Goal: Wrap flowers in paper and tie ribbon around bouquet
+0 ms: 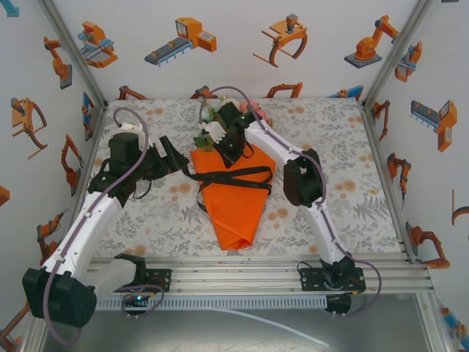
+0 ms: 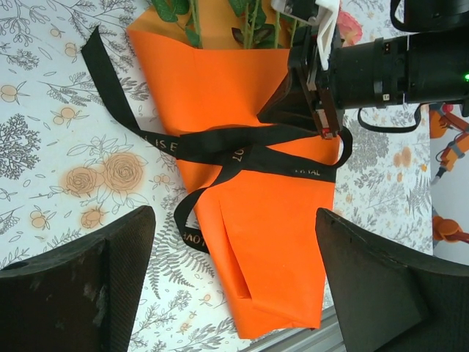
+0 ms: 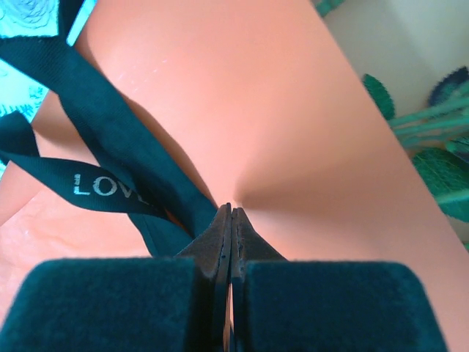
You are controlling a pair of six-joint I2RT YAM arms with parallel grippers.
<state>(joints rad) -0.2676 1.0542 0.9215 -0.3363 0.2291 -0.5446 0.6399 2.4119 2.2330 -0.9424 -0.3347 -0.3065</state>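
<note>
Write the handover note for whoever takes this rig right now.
Left gripper: open, left of the paper, holding nothing.
Right gripper: shut, over the paper, beside the ribbon; whether it grips ribbon or paper, I can't tell.
Flowers: wrapped in the paper, mid-table, blooms at the far end.
Done: wrapping; ribbon crossed over the paper.
Left: tighten and tie; the ribbon ends lie loose.

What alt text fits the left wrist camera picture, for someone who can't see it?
An orange paper cone holding green flower stems lies on a flowery tablecloth, a black ribbon crossed over its middle. The right gripper, shut, touches the cone by the ribbon; the left gripper shows its dark fingers apart in front.
</note>
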